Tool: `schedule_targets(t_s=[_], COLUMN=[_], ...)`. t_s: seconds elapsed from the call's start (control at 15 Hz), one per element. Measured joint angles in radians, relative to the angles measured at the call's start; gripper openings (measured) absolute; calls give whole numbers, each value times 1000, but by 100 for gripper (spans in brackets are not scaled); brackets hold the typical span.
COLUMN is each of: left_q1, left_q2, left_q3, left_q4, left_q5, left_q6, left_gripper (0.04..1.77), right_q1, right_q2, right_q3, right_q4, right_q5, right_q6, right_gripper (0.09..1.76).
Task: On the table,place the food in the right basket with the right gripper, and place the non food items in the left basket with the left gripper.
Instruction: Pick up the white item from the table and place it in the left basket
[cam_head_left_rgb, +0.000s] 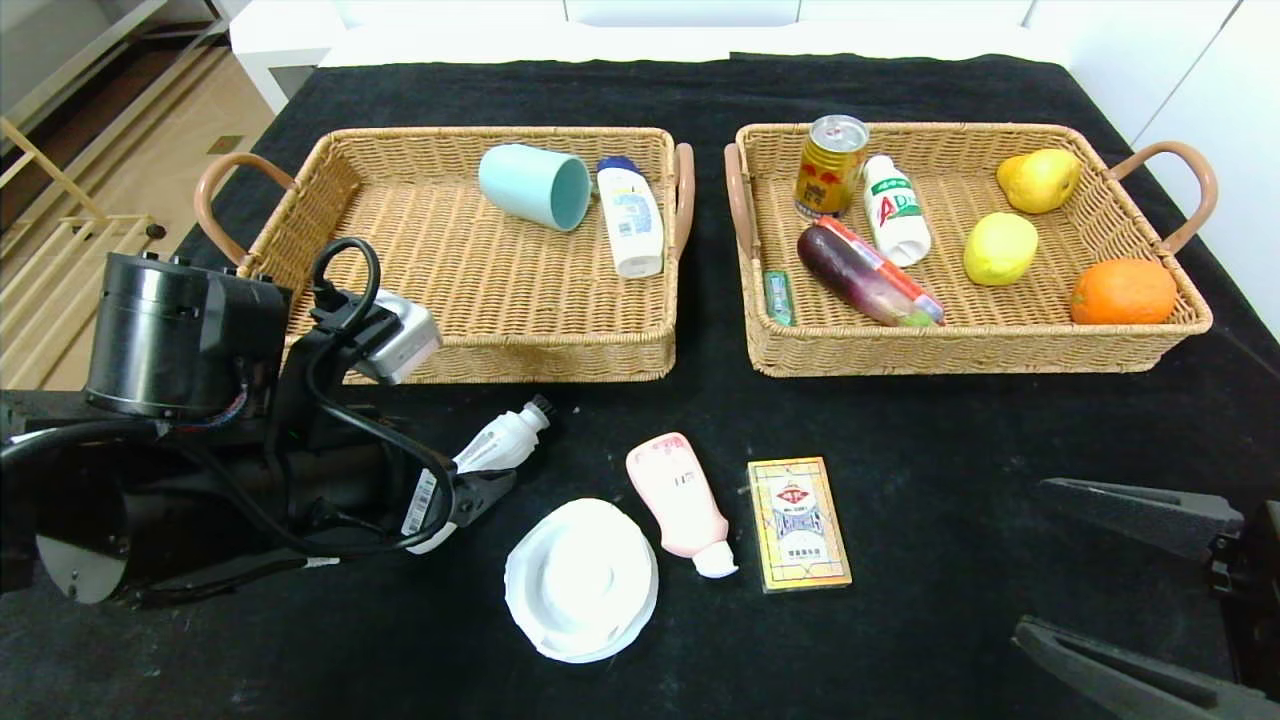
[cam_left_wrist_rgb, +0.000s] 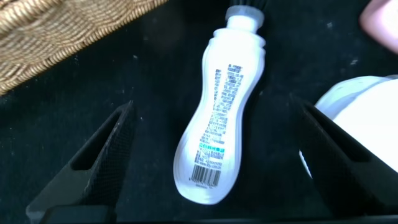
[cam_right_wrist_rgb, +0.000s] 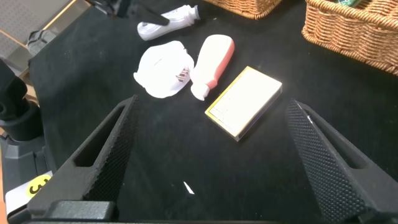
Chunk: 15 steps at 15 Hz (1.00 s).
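A white bottle with a dark cap (cam_head_left_rgb: 500, 440) lies on the black table in front of the left basket (cam_head_left_rgb: 300, 190). My left gripper (cam_head_left_rgb: 455, 482) is open and low over it. In the left wrist view the bottle (cam_left_wrist_rgb: 221, 124) lies between the fingers (cam_left_wrist_rgb: 99, 162), apart from both, barcode end nearest. My right gripper (cam_head_left_rgb: 1030, 560) is open and empty at the table's front right, as the right wrist view (cam_right_wrist_rgb: 208, 162) shows. A pink bottle (cam_head_left_rgb: 680, 500), a white round lid (cam_head_left_rgb: 580, 580) and a card box (cam_head_left_rgb: 798, 522) lie in the front middle.
The left basket holds a teal cup (cam_head_left_rgb: 535, 185) and a white bottle (cam_head_left_rgb: 632, 215). The right basket (cam_head_left_rgb: 960, 350) holds a can (cam_head_left_rgb: 828, 165), a small bottle (cam_head_left_rgb: 895, 210), an eggplant (cam_head_left_rgb: 860, 275), two yellow fruits and an orange (cam_head_left_rgb: 1122, 290).
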Motion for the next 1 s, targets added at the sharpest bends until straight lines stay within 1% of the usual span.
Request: schedule_targets(t_s=[0.33,0.6,1.0], left_q1=[6,7,7], left_q2=[52,74,93], left_q3=[-7,8,14], left_q4=[-9,-41,-42], left_q5=[28,29,29], left_q6=[3,1,1], left_gripper=[172,172,172], right_q1=[0,-2,-3], right_q2=[-2,-2,-10], right_q3=[-1,-1,-1], right_q4=[0,0,0], right_q5=[-1,-1,0], right_q6=[0,-1,-1], right_gripper=[170,170,171])
